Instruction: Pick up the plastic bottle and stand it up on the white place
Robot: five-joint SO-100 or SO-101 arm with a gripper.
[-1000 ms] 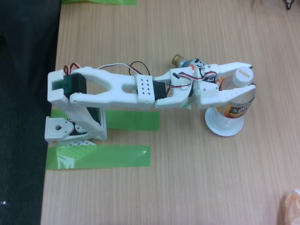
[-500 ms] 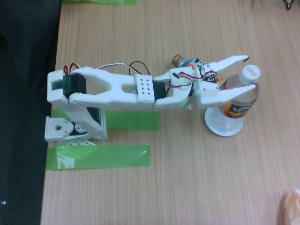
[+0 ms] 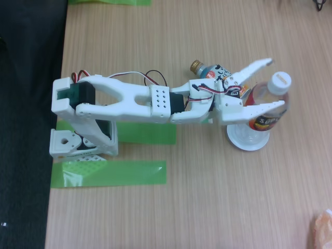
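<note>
- Release is the step I judge to be in hand: in the fixed view the plastic bottle [image 3: 268,106] stands on the white place [image 3: 248,138], cap uppermost and leaning a little toward the right of the picture.
- My gripper [image 3: 275,82] has its jaws spread wide; one finger angles up past the cap, the other lies across the label. I cannot tell whether that lower finger touches the bottle, but nothing is clamped.
- Beside the wrist, on the wooden table [image 3: 207,197], lies the gold-capped bottle [image 3: 207,69], close to my retreat path.
- Next, I think, comes a straight pull-back toward the arm's base, with the fingers held wide so neither one clips the label or cap and tips the bottle off the disc.
</note>
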